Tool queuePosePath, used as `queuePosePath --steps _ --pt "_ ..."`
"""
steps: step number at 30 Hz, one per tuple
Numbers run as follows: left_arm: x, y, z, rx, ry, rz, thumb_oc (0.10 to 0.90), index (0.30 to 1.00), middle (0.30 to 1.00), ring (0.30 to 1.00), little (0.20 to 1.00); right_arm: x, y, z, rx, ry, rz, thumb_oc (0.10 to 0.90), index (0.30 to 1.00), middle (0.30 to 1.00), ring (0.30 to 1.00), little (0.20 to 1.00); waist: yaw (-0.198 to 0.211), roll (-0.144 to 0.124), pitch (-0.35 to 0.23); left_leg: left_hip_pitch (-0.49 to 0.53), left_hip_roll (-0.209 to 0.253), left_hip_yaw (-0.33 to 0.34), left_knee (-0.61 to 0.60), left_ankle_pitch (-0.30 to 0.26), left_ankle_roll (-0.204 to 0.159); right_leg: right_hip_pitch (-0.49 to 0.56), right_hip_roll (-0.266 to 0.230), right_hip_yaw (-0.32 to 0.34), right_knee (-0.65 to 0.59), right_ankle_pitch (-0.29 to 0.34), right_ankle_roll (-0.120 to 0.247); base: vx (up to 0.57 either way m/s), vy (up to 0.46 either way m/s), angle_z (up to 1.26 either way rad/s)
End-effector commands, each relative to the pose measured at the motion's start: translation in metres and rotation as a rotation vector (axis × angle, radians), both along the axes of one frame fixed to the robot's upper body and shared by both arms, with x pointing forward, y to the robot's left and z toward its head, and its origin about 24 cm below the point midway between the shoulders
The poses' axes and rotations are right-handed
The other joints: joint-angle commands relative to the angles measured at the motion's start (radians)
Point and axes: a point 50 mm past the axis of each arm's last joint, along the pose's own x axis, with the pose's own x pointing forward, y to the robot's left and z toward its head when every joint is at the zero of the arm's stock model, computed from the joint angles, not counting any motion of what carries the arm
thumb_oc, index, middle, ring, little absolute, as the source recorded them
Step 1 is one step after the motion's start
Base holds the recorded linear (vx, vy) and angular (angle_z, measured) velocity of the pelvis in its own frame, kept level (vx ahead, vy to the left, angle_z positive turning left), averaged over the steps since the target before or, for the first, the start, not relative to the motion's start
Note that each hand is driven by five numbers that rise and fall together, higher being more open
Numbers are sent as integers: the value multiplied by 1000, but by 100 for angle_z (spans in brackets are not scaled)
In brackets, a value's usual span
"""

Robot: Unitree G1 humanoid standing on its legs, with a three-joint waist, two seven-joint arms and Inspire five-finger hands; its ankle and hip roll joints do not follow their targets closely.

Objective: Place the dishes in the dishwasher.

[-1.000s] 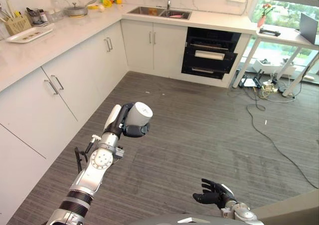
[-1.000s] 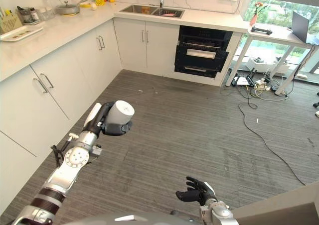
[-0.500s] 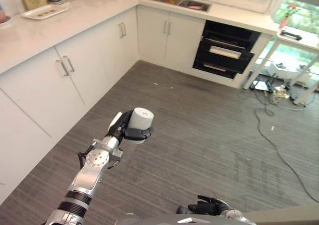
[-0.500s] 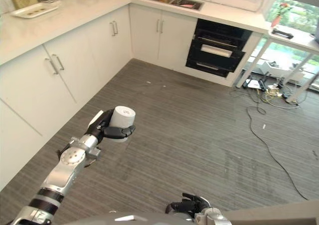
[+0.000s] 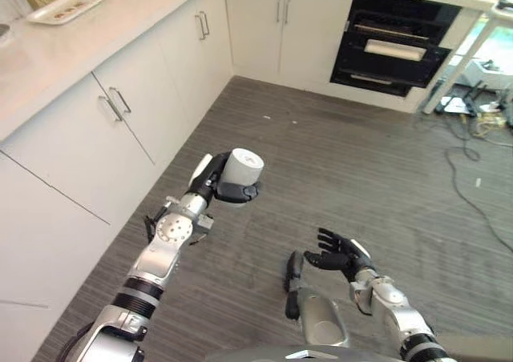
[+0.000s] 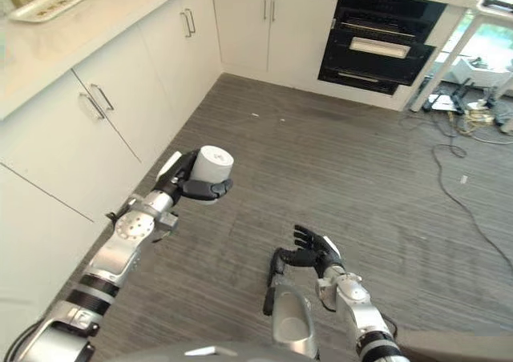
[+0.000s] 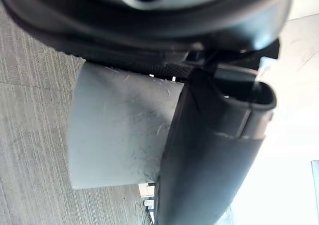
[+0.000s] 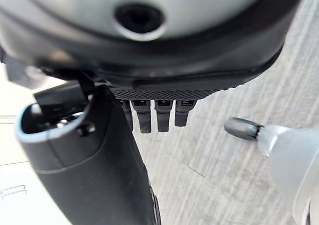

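- The white cup (image 5: 241,168) sits in the left hand (image 5: 215,184), held over the grey floor (image 5: 385,178); the fingers (image 5: 240,192) and thumb curl around its side.
- Its long axis tilts up and forward, one flat end facing the camera.
- The open dishwasher (image 5: 395,50) is far ahead and to the right, well apart from the cup.
- The right hand (image 5: 337,255) hangs low with fingers relaxed, holding nothing.
- The bench (image 5: 72,42) with a tray (image 5: 62,6) lies on the left.
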Motion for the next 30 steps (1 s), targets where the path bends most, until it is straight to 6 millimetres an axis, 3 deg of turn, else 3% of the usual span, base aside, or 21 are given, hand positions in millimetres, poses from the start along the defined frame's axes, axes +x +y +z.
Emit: queuePosePath --steps 1,3,4,7,8,10,11,12,15,16,17,18,20,22,23,24,25,26,27,28,30 --pt "14 -5 68 -33 -332 -51 400 300 300 300 300 39 -16 50 -107 -270 -8 800 900 900 900 900 -20 -41 -72 -123 18 22 510 330 -199 146 8 40 -27 -38 18 570 -263 40" --pt "15 -5 73 -45 -342 -50 400 300 300 300 300 41 -20 53 -130 -282 -15 800 900 900 900 900 -14 -57 -65 -170 41 46 630 362 -231 176 4 41 -23 -53 1 459 -263 4" --pt "16 -6 75 -60 -347 -46 400 300 300 300 300 41 -26 56 -185 -280 -11 800 900 900 900 900 3 -89 -62 -237 118 114 732 339 -208 245 4 38 -45 -99 -28 536 -300 -29" --pt "12 -2 68 -43 -320 -40 400 300 300 300 300 39 -26 53 -197 -260 -15 800 900 900 900 900 52 -100 -55 -412 138 88 648 271 -144 331 32 84 -83 -142 -43 549 -163 -33" --pt "11 -2 68 -42 -320 -40 400 300 300 300 300 39 -26 52 -196 -260 -15 800 900 900 900 900 52 -103 -58 -412 134 91 642 275 -141 329 28 85 -86 -139 -43 631 -7 -48" --pt "3 10 61 -32 -302 -6 400 300 300 300 300 36 -22 47 -188 -239 10 800 900 900 900 900 78 -82 -59 -402 180 27 281 291 -104 367 37 118 -81 -175 -15 564 113 -69" --pt "-1 18 59 -21 -304 21 400 300 300 300 300 35 -20 43 -199 -223 36 800 900 900 900 900 96 -67 -59 -382 216 -2 52 379 -116 410 43 125 -83 -205 0 763 86 -62" --pt "-8 28 55 15 -293 51 400 300 300 300 300 35 -20 41 -216 -206 49 800 900 900 900 900 116 -68 -51 -403 252 -39 -7 402 -115 445 42 145 -67 -240 -2 712 43 -107" --pt "-12 33 49 27 -264 62 400 300 300 300 300 24 -19 30 -199 -161 45 800 900 900 900 900 126 -55 -60 -383 223 -46 1 416 -125 470 33 182 43 -265 30 674 104 -125" --pt "-12 35 51 34 -266 62 400 300 300 300 300 22 -18 29 -190 -159 50 800 900 900 900 900 129 -47 -65 -353 196 -31 -12 388 -102 433 -3 173 168 -250 48 340 203 -112" --pt "-13 39 51 54 -267 70 400 300 300 300 300 21 -18 27 -184 -146 49 800 900 900 900 900 132 -50 -78 -328 156 -13 -24 362 -73 405 -51 164 275 -198 72 713 369 -91" --pt "-11 36 50 90 -256 47 400 300 300 300 300 20 -14 25 -155 -137 39 800 900 900 900 900 105 -55 -74 -275 89 16 -33 311 -7 312 -121 186 566 -7 113 573 280 -40" --pt "-11 38 50 98 -255 57 400 300 300 300 300 20 -12 26 -152 -144 46 800 900 900 900 900 102 -44 -68 -252 80 27 -47 302 16 258 -125 196 667 19 120 391 182 -18" --pt "-9 40 51 103 -262 70 400 300 300 300 300 25 -9 30 -158 -168 56 800 900 900 900 900 83 -35 -60 -188 45 54 -94 275 46 170 -174 138 731 20 138 467 142 12" --pt "-9 40 52 98 -264 68 400 300 300 300 300 27 -8 32 -156 -180 59 800 900 900 900 900 70 -30 -62 -163 39 67 -112 266 43 136 -178 91 688 -10 135 716 -6 -54" --pt "-9 39 53 91 -270 57 400 300 300 300 300 27 -9 35 -154 -195 57 800 900 900 900 900 49 -29 -70 -118 17 51 -132 233 26 97 -150 51 494 -81 131 520 -67 -61" --pt "-9 39 53 91 -270 57 400 300 300 300 300 26 -9 35 -153 -195 58 800 900 900 900 900 48 -25 -69 -127 27 67 -131 249 27 102 -144 27 474 -66 109 572 -132 -49" --pt "-9 40 55 92 -279 59 400 300 300 300 300 28 -9 38 -154 -207 62 800 900 900 900 900 46 -27 -76 -96 17 56 -141 220 15 84 -144 15 361 -91 123 425 -227 -2" --pt "-6 41 59 78 -293 70 400 300 300 300 300 31 -7 42 -154 -231 73 800 900 900 900 900 51 -36 -87 -56 16 98 -164 197 -11 68 -152 -108 114 -85 118 508 -218 19" --pt "-5 41 59 79 -295 71 400 300 300 300 300 32 -7 42 -153 -233 73 800 900 900 900 900 51 -30 -89 -55 24 95 -170 197 -16 87 -130 -115 70 -75 116 416 -255 12" --pt "0 39 64 68 -317 81 400 300 300 300 300 37 -3 50 -162 -271 98 800 900 900 900 900 55 -34 -92 -26 18 127 -170 173 -38 60 -134 -226 -85 -47 119 386 -225 -45"
